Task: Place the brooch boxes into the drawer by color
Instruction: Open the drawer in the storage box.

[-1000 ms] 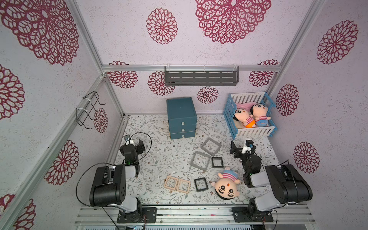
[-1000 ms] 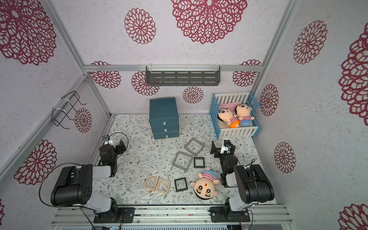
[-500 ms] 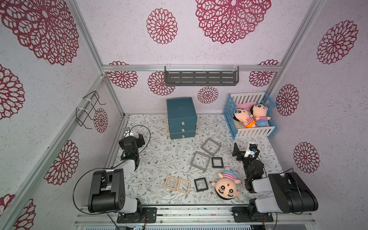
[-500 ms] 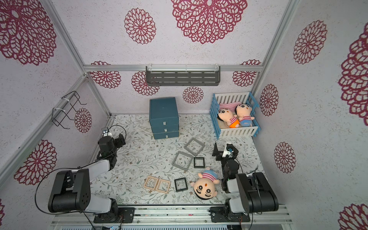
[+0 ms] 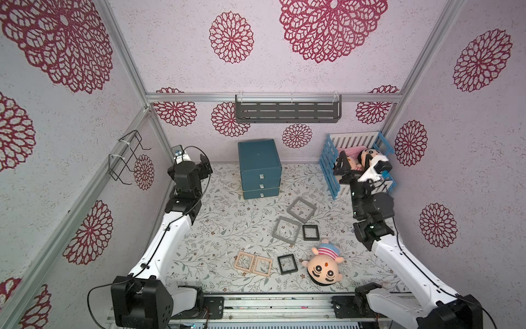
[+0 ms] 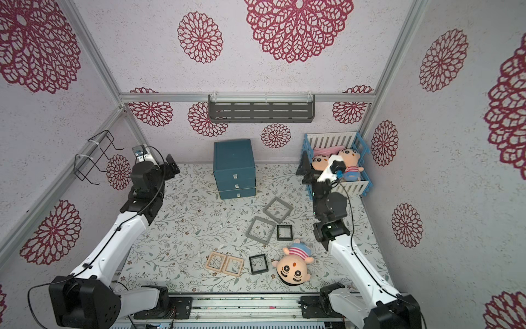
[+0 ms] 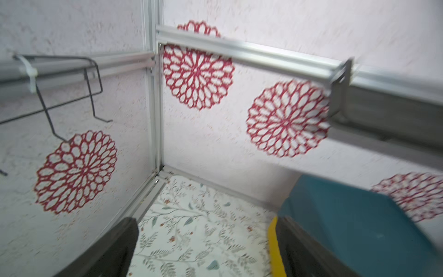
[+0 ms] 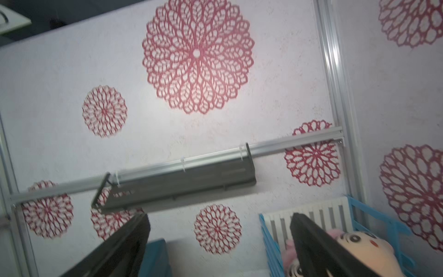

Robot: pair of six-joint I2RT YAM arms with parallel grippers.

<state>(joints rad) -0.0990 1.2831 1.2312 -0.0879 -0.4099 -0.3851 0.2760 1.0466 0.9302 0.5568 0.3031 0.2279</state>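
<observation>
Although both wrist views are blurred, each shows two dark fingers set far apart with nothing between them. The left end effector (image 7: pixel 203 251) is spread wide and empty over the rear left corner of the tabletop (image 5: pixel 222 222). Beside it is the blue drawer unit (image 7: pixel 359 227), smeared and cut off by the frame. The right end effector (image 8: pixel 220 251), equally wide and empty, hangs before the crib (image 5: pixel 330 159), hiding part of a doll (image 5: pixel 351 163) in both top views. The brooch boxes lie on the tabletop: grey box (image 5: pixel 301 210) near second grey box (image 5: pixel 287 230), black box (image 5: pixel 310 232), second black box (image 5: pixel 287 264), and wood box (image 5: pixel 244 260) touching second wood box (image 5: pixel 263 266). The drawers look shut.
</observation>
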